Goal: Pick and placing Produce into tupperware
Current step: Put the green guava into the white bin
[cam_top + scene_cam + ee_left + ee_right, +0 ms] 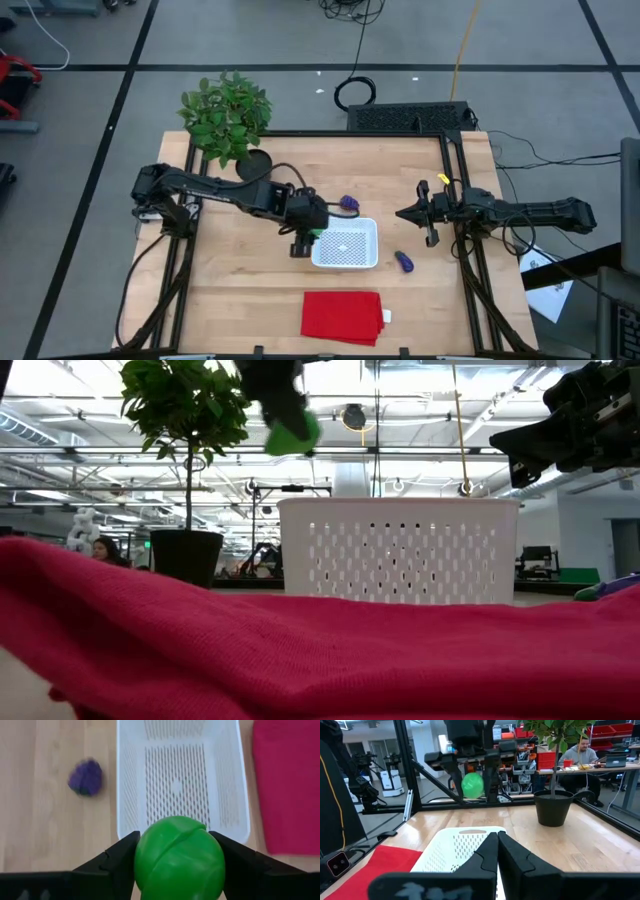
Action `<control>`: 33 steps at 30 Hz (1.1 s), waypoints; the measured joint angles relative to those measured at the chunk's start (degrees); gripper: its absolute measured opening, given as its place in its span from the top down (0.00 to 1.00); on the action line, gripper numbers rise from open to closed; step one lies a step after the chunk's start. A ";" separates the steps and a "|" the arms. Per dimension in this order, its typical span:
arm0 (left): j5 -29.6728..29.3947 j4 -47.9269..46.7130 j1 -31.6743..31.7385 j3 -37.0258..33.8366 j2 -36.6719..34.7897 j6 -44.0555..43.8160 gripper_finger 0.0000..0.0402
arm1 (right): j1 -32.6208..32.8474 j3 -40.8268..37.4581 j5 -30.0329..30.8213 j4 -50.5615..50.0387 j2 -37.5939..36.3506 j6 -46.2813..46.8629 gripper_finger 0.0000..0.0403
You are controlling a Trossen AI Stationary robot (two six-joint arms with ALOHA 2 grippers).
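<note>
High view: left pincer [304,236] in mid-frame, clamped on the round green produce [314,236], sitting just at the left edge of the white tupperware [347,244]. Not over the well yet — tupperware lies directly rightward in the frame from the load, so a short carry that way looks like the whole job before any release. Rounded purple piece [348,203] just above the tupperware, elongated dark purple one [403,262] to its lower right, both on the bench [240,290]. Right pincer [428,215] parked right of centre, fingers pressed together with nothing between them; left arm plainly the nearer.

Left wrist view: green ball [179,857] wedged between both fingers, tupperware rim just ahead — inside bare, something the low view cannot show. Low view instead gives height: ball [292,432] well above the rim.
</note>
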 joint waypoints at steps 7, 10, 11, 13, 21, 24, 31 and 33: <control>1.14 -4.83 0.90 8.98 5.77 4.50 0.43 | 0.00 0.01 0.00 0.45 0.41 0.13 1.00; 1.16 -5.30 1.31 12.76 8.53 7.02 0.43 | 0.00 0.01 0.00 0.49 0.52 0.14 1.00; 1.16 -5.95 1.53 13.79 9.41 7.71 0.43 | 0.00 -0.01 0.00 0.40 0.52 0.13 1.00; 1.16 -5.57 1.95 15.51 10.89 8.51 0.43 | 0.00 0.01 0.00 0.41 0.52 0.13 1.00; 1.14 -2.22 2.80 17.07 16.57 11.57 0.43 | 0.00 0.01 0.00 0.41 0.52 0.13 1.00; 1.13 -1.06 2.58 17.05 18.64 13.98 0.43 | 0.00 0.01 -0.02 0.40 0.54 0.14 1.00; 1.14 -0.19 2.17 17.04 20.79 22.30 0.43 | 0.00 0.00 -0.02 0.39 0.54 0.14 1.00; 1.14 0.14 2.06 17.04 20.79 24.69 0.43 | 0.00 0.00 -0.02 0.43 0.54 0.14 1.00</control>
